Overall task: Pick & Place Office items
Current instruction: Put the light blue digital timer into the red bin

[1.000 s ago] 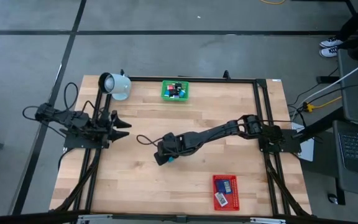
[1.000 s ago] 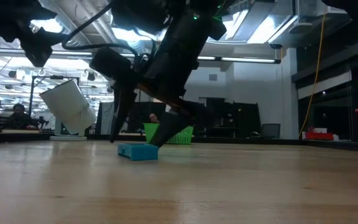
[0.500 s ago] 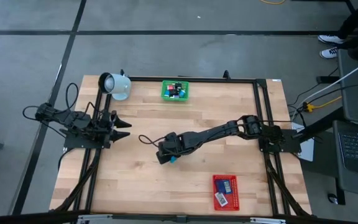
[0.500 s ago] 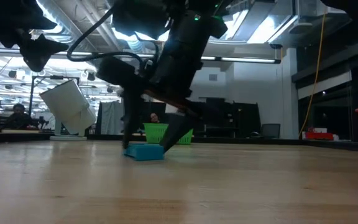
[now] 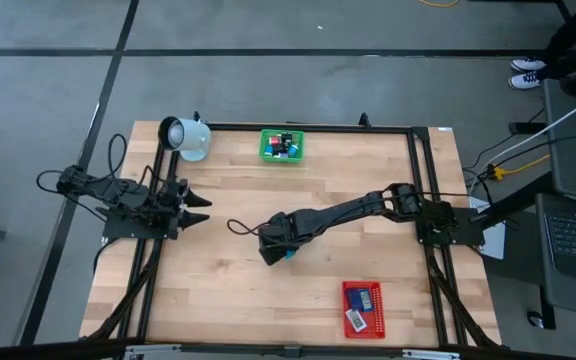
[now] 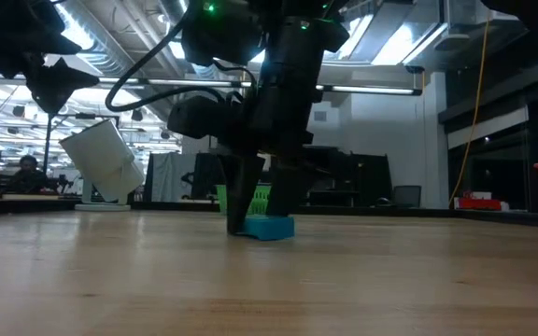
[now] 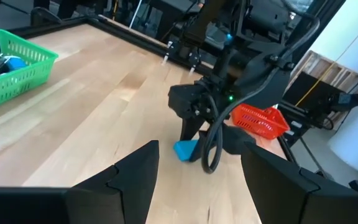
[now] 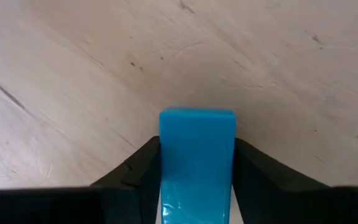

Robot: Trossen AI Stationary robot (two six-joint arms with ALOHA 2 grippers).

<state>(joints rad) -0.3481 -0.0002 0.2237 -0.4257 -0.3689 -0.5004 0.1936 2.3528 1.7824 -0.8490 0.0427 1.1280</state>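
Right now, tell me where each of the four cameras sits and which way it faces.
High view: overhead, straight down on the wooden table; both arms show, right gripper at centre on the flat blue rectangular block, left gripper waiting at the left edge.
Low view: tabletop height, level across into the room; the right arm stands over the block.
Left wrist view: past its own open fingers toward the right arm, red mesh tray behind.
Right wrist view: down at the block between its fingers.
All four share the block.
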